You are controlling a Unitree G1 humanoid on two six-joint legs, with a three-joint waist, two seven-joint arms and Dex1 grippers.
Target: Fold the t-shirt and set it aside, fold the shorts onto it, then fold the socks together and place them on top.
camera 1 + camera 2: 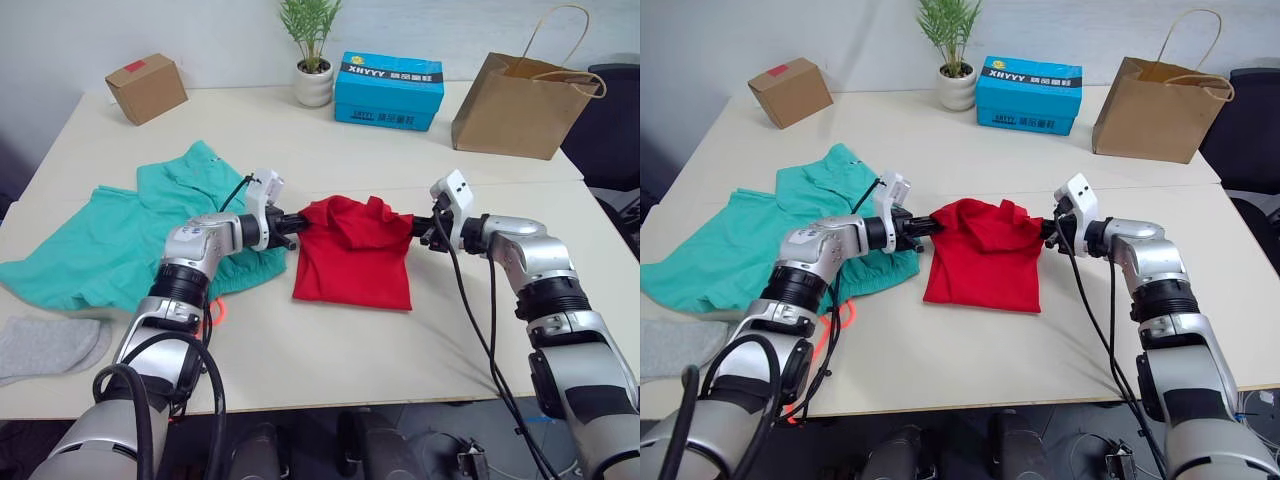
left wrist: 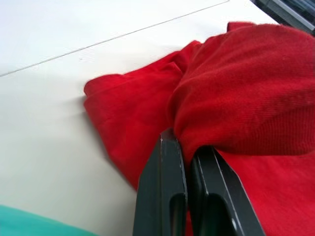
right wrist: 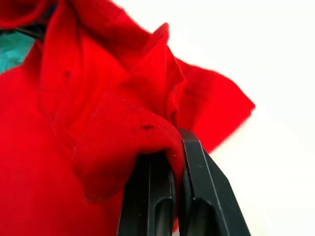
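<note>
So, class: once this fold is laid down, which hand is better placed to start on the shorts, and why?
Probably the left hand. It pinches the t-shirt on the edge nearest the shorts, which lie spread on that side. The right hand grips the opposite edge, with the whole shirt between it and them.

The bright red cloth t-shirt [image 1: 352, 258] shows a fine matt knit. The teal-green cloth shorts [image 1: 110, 235] look soft and matt. The pale table top [image 1: 330, 345] is smooth. The left gripper's fingers [image 2: 165, 196] are smooth black plastic, faintly glossy.
</note>
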